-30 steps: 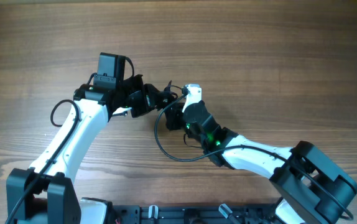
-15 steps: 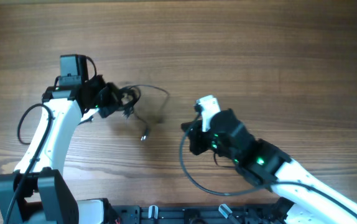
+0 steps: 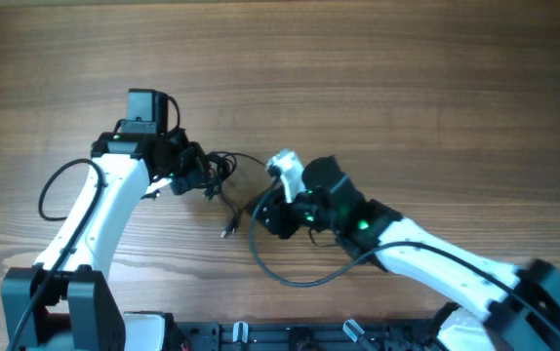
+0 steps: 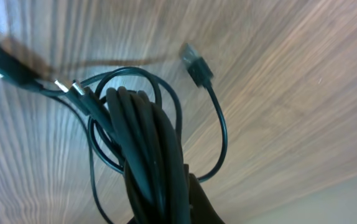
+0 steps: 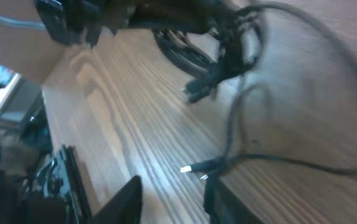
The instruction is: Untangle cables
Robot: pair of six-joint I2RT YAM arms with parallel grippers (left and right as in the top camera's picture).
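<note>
The left gripper (image 3: 192, 168) is clamped tight on the bunched cables (image 3: 216, 168), left of the table's (image 3: 407, 78) middle, and from the bunch a loose strand drops toward the near side and ends in a plug (image 3: 227, 232) hanging above the wood. Just right of it, the right gripper (image 5: 172, 184) is well above the table with its jaws partly apart and only wood between them. Bare wood lies wide across the far half and the right side, while the near edge runs close behind both arms.

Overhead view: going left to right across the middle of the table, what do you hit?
In order: left gripper, jaws shut on the bunch → cables → right gripper, jaws apart, holding nothing. The loose plug end is left out: it hangs below the bunch, off the middle line.
</note>
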